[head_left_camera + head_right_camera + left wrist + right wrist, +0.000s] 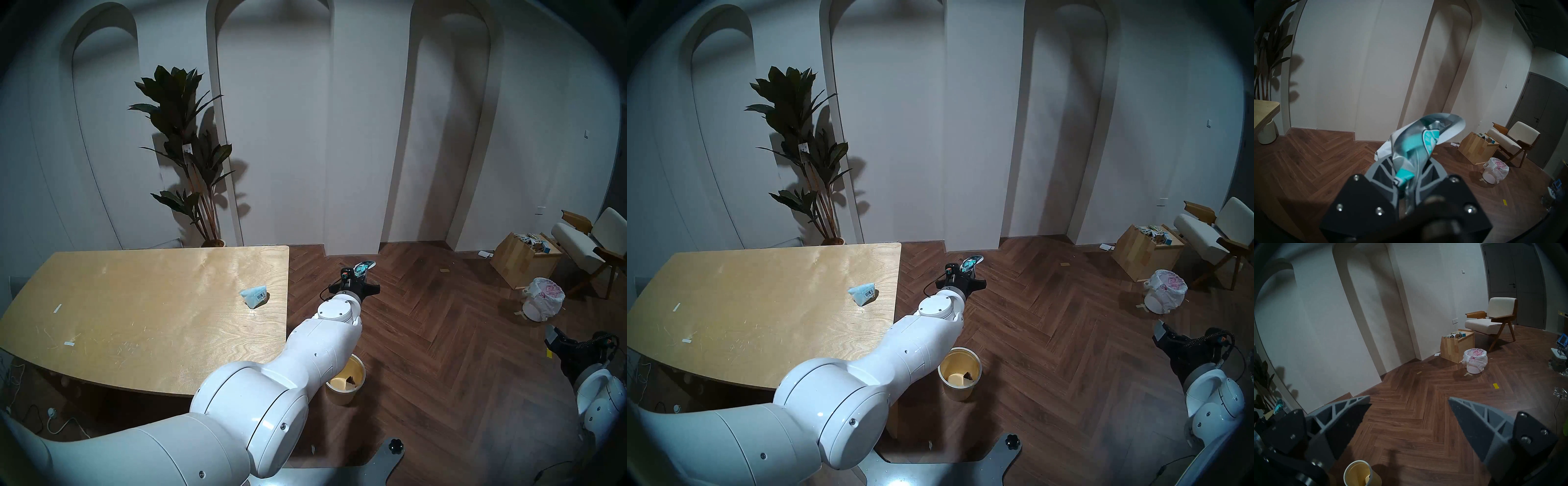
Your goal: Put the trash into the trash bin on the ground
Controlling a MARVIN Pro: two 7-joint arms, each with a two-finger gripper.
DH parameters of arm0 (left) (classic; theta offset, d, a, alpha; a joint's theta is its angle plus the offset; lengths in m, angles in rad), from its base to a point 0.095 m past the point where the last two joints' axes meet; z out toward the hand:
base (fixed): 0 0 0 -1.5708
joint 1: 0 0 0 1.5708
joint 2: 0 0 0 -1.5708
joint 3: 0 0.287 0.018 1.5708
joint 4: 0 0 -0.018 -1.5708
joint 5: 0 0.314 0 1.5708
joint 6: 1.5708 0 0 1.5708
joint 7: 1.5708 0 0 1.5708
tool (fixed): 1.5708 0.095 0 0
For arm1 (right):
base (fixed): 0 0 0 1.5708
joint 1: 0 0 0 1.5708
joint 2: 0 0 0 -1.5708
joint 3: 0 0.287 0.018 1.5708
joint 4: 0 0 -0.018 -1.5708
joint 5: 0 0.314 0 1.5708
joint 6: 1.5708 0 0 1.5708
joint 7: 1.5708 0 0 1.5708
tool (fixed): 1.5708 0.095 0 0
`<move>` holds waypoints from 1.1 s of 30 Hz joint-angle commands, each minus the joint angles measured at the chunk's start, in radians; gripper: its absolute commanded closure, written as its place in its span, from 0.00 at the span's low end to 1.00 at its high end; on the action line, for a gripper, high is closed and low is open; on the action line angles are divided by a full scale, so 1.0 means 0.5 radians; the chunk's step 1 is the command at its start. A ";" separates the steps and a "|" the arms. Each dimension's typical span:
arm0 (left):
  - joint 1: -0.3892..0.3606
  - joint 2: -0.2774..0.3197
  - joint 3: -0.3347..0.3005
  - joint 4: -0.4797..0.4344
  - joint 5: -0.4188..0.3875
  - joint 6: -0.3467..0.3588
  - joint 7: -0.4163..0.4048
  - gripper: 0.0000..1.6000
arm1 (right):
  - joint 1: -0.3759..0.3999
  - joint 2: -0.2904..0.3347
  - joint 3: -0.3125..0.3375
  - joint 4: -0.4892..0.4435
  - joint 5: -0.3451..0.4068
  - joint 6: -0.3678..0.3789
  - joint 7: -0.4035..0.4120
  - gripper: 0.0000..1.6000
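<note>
My left gripper (359,274) is shut on the teal-and-clear blister pack (365,267), which sticks up from between the fingers in the left wrist view (1413,147). It hangs over the floor, to the right of the table edge and farther from me than the trash bin. The cream trash bin (342,397) stands on the floor by the table, half hidden behind my left forearm, with a pale piece and a dark scrap inside (961,376). The pale blue barcoded packet (255,296) lies on the wooden table (135,305) near its right edge. My right gripper (1409,402) is open and empty, low at the right. I cannot make out the white ribbed wrapper.
A white bin with a pink-printed bag (543,303), a square wooden box (524,259) and an armchair (590,244) stand at the far right. A potted plant (190,152) stands behind the table. My base plate (390,458) lies at the bottom.
</note>
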 commanded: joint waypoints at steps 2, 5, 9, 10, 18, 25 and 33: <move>-0.158 -0.056 -0.015 0.108 -0.005 -0.081 0.006 1.00 | 0.003 -0.005 0.022 -0.019 0.000 -0.006 0.027 0.00; -0.167 -0.066 -0.019 0.156 -0.003 -0.102 -0.002 1.00 | 0.004 -0.007 0.022 -0.018 0.000 -0.005 0.031 0.00; -0.182 -0.076 -0.022 0.220 0.001 -0.114 -0.002 1.00 | 0.006 -0.008 0.021 -0.017 -0.001 -0.003 0.035 0.00; -0.185 -0.079 -0.025 0.232 0.000 -0.117 -0.003 1.00 | 0.006 -0.009 0.021 -0.017 -0.001 -0.003 0.036 0.00; -0.207 -0.089 -0.037 0.296 0.000 -0.132 -0.007 1.00 | 0.010 -0.012 0.021 -0.015 -0.002 -0.001 0.042 0.00; -0.218 -0.101 -0.045 0.321 0.002 -0.142 -0.008 1.00 | 0.013 -0.015 0.020 -0.014 -0.003 0.001 0.046 0.00; -0.228 -0.104 -0.037 0.358 0.022 -0.148 -0.001 0.10 | 0.016 -0.019 0.020 -0.015 -0.004 0.004 0.049 0.00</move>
